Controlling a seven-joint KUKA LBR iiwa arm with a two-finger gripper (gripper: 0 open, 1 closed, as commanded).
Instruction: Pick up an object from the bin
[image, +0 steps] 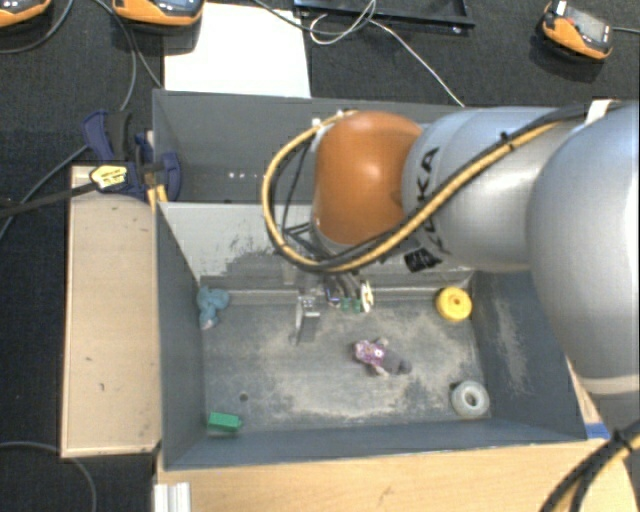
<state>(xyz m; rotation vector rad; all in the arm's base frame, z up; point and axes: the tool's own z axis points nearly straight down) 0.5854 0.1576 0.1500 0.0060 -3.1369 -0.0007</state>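
My gripper (333, 306) hangs below the orange wrist cover, over the back middle of the bin floor. Its fingers stand apart, open, and I see nothing held between them. The left finger (306, 316) reaches down close to the floor. A small purple crumpled thing (372, 355) lies just in front of the gripper and slightly to its right, apart from the fingers. A yellow round thing (455, 303) rests to the gripper's right, near the back wall.
A pale blue lump (209, 304) lies by the left wall. In the front left corner sits a green block (223, 422). A grey ring-shaped roll (469, 398) lies at the front right. The arm covers the bin's back right part.
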